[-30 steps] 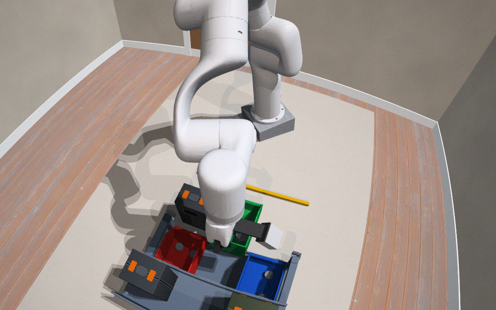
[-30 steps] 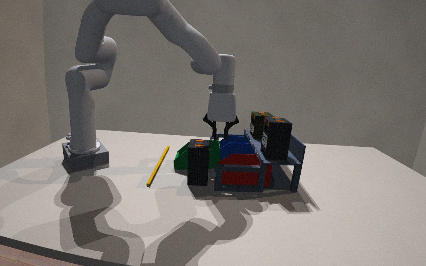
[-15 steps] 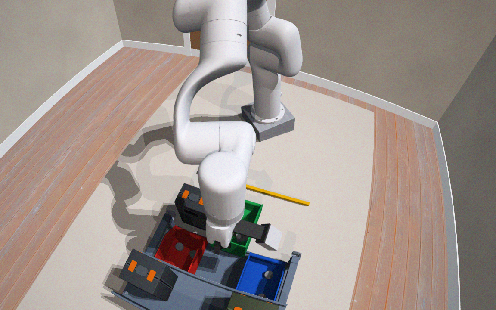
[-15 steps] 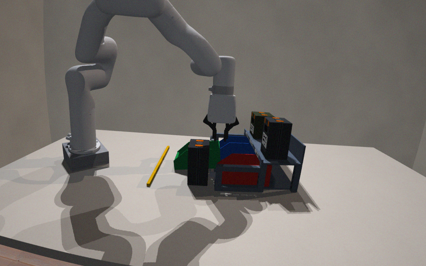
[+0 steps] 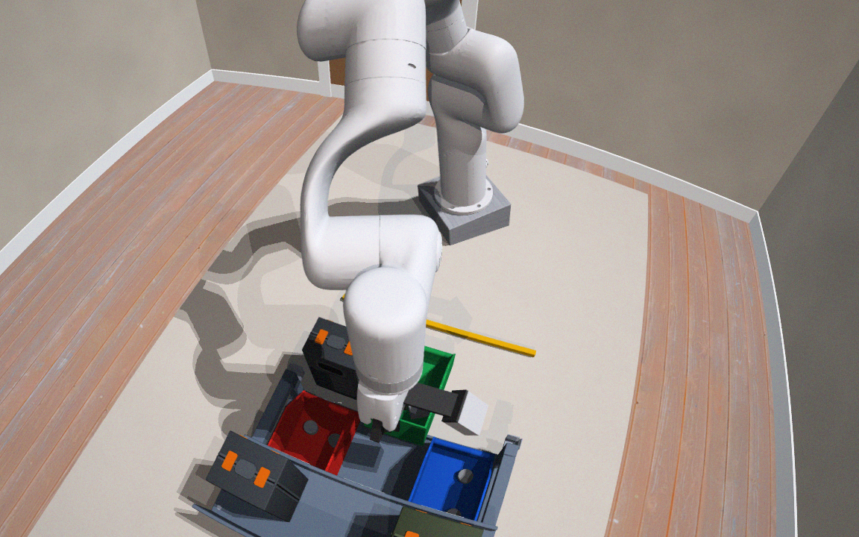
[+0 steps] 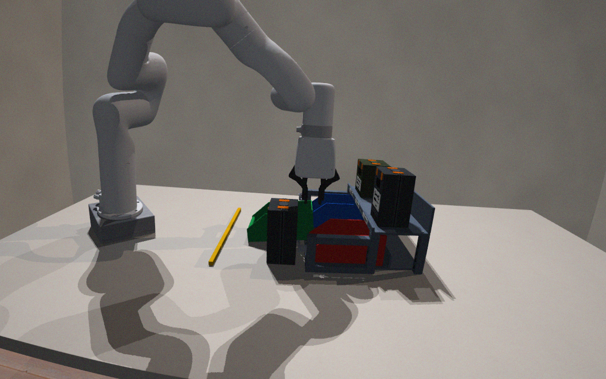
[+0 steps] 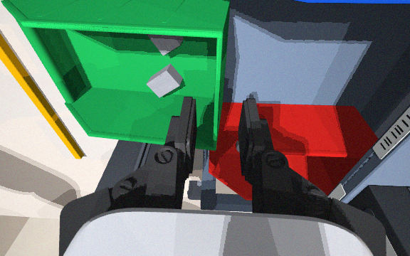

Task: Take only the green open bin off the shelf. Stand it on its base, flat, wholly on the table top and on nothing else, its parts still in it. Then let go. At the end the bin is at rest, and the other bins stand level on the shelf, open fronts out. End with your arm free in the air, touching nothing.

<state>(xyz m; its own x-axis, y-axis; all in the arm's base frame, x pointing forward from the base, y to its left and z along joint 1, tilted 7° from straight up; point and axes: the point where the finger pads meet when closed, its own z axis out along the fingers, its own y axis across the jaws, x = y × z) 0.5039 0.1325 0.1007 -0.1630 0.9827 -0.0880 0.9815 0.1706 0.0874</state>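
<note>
The green bin sticks out from the front of the grey shelf, its open front outward. Grey parts lie in it. What bears its rear underside is hidden. My gripper is partly open and empty, pointing down. Its fingers straddle the line of the green bin's back wall, tips at about its top edge. The red bin and the blue bin stand on the shelf with open fronts outward.
A dark case stands on the table close beside the green bin. A yellow bar lies in front of the bin. Another dark case and an olive case stand on the upper tier.
</note>
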